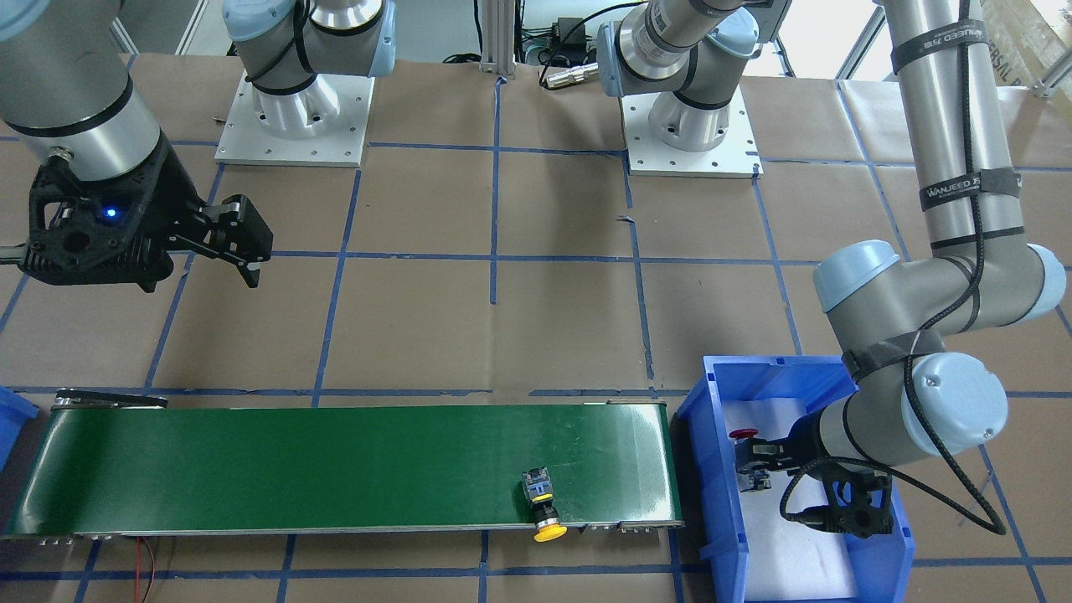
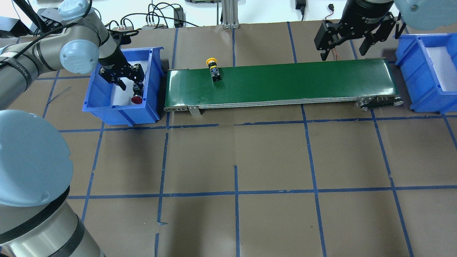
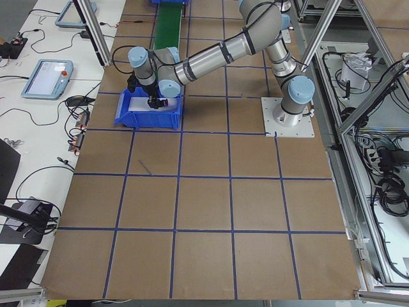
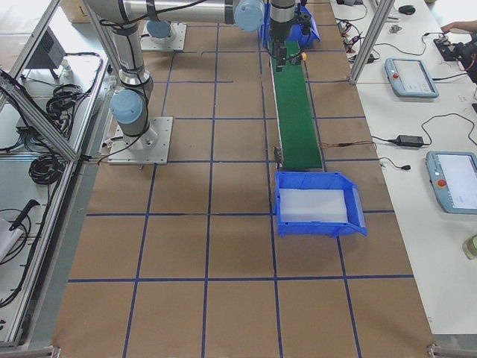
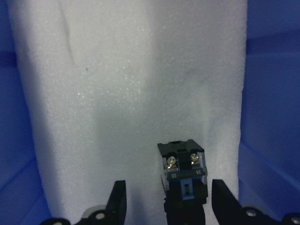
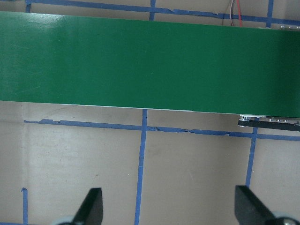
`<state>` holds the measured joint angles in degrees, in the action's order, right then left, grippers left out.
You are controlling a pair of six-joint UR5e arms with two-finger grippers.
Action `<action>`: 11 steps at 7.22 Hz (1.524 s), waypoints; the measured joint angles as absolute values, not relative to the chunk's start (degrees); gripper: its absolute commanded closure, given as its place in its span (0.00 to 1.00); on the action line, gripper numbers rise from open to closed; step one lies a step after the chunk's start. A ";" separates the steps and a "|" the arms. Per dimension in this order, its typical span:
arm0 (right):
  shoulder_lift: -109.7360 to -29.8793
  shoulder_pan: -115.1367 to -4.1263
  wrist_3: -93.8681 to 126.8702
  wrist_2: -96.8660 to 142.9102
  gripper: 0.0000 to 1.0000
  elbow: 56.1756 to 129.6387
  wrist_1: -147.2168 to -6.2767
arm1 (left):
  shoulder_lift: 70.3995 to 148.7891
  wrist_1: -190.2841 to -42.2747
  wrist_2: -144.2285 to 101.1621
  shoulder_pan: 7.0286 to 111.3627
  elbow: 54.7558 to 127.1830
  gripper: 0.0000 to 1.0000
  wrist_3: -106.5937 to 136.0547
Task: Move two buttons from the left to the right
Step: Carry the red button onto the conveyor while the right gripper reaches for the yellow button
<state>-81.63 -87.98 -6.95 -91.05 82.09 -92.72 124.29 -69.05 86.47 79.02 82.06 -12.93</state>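
The yellow button (image 2: pixel 213 68) lies on its side on the green conveyor belt (image 2: pixel 285 80) near the belt's left end, its cap at the far edge; it also shows in the front view (image 1: pixel 540 501). The red button (image 2: pixel 136 98) lies on white foam in the left blue bin (image 2: pixel 107 110). My left gripper (image 2: pixel 130 85) is down in that bin, open, with its fingers on either side of the button's black-and-grey body (image 5: pixel 183 176) and gaps showing on both sides. My right gripper (image 2: pixel 343 53) hangs open and empty above the table beside the belt's right half.
A second blue bin (image 2: pixel 425 71) with a white foam liner stands just past the belt's right end. The belt's roller and bracket (image 2: pixel 380 102) stick out at that end. Brown paper with blue tape lines covers the table (image 2: pixel 235 160).
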 measured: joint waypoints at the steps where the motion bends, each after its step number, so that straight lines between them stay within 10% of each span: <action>1: -81.67 -87.98 -6.94 -91.05 0.00 82.11 -92.72 | 124.49 -68.96 86.46 79.02 82.08 0.31 -12.90; 3: -81.65 -87.98 -6.94 -91.08 0.00 82.16 -92.72 | 124.66 -68.91 86.41 79.01 82.09 0.39 -12.85; 5: -81.71 -87.98 -6.94 -91.13 0.00 82.55 -92.68 | 124.78 -68.91 86.40 79.01 82.09 0.82 -12.83; 11: -83.10 -87.92 -7.02 -90.54 0.00 86.19 -93.68 | 123.29 -69.76 85.58 79.23 80.30 0.88 -12.14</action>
<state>-83.10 -87.92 -7.02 -90.54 86.19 -93.68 123.29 -69.76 85.58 79.23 80.30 -12.14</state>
